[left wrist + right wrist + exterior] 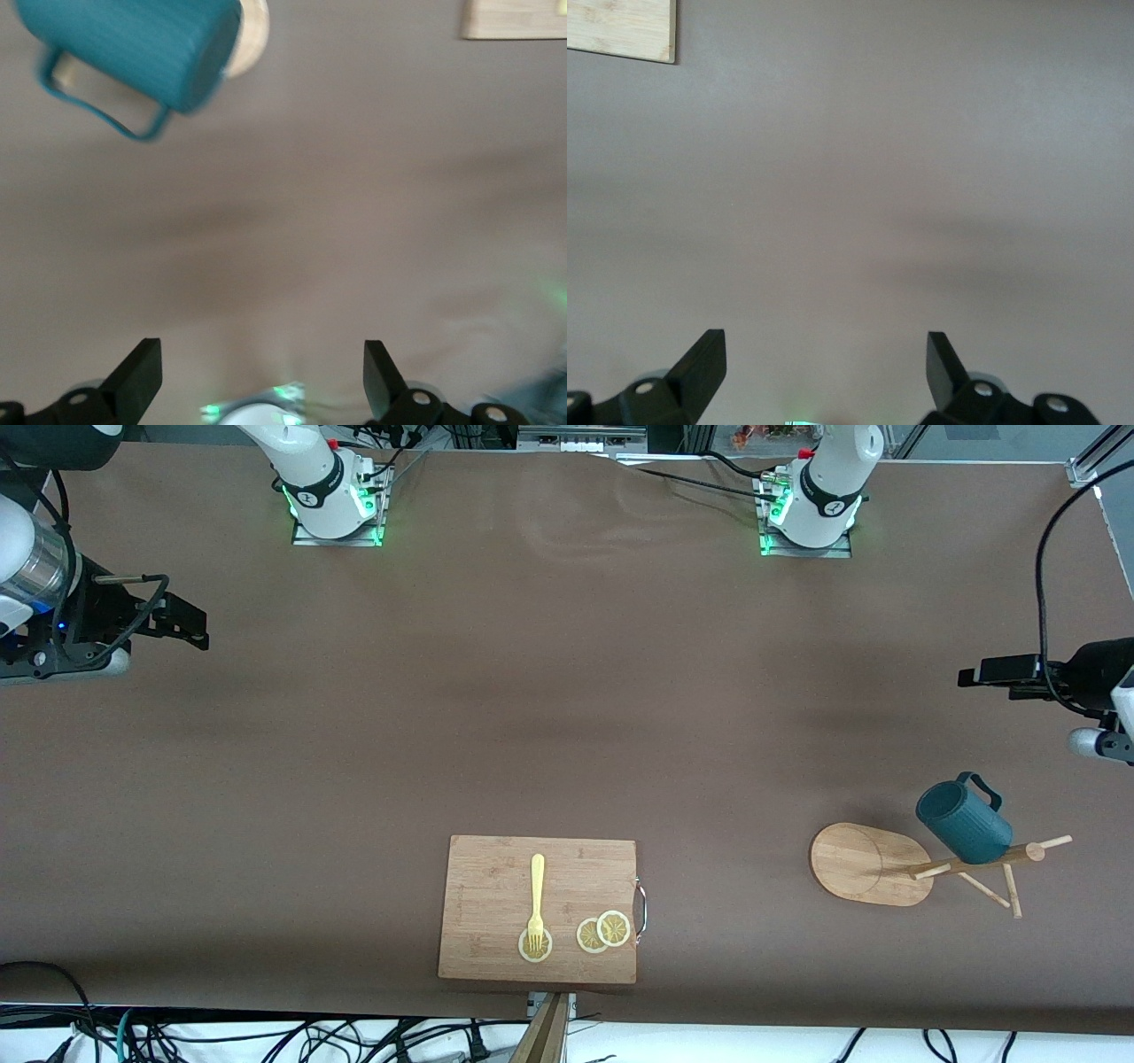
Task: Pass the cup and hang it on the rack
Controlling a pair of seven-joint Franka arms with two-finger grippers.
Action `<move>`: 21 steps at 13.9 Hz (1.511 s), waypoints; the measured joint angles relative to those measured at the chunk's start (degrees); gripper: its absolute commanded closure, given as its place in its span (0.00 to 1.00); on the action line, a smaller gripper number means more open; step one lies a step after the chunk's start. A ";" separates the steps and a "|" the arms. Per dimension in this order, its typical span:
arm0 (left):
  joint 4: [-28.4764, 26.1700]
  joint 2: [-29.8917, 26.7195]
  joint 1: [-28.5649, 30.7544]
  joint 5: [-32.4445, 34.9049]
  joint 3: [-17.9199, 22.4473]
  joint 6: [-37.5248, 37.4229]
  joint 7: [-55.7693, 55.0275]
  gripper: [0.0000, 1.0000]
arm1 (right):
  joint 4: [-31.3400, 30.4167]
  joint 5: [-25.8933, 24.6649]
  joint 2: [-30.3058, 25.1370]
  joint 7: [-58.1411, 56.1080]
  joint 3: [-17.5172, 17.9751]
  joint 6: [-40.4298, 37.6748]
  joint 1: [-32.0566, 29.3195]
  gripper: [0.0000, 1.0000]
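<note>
The dark teal ribbed cup (964, 824) hangs tilted on a peg of the bamboo rack (864, 864), near the post's top, handle up. The rack stands toward the left arm's end of the table. My left gripper (974, 673) is open and empty, up over bare table, apart from the cup. In the left wrist view the cup (133, 53) shows with a bit of the rack's base (254, 35), well away from the open gripper (263, 372). My right gripper (190, 624) is open and empty over the right arm's end of the table; it also shows in the right wrist view (826, 363).
A rectangular wooden cutting board (539, 908) lies near the front camera's edge, with a yellow fork (536, 899) and lemon slices (602, 932) on it. Its corner shows in the right wrist view (620, 27) and the left wrist view (514, 18). Brown table cover all round.
</note>
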 measured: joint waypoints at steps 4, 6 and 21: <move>0.66 -4.18 -2.80 5.84 0.18 4.06 -0.46 0.00 | 0.00 0.00 0.00 0.00 0.00 -0.02 0.00 0.00; 0.64 -6.19 -2.36 6.49 0.66 3.90 -1.61 0.00 | 0.01 0.00 0.00 0.00 0.00 -0.03 0.00 0.00; -2.98 -9.94 -2.97 6.51 -2.66 -1.36 -14.12 0.00 | 0.01 0.00 0.00 0.00 0.07 -0.04 0.00 0.00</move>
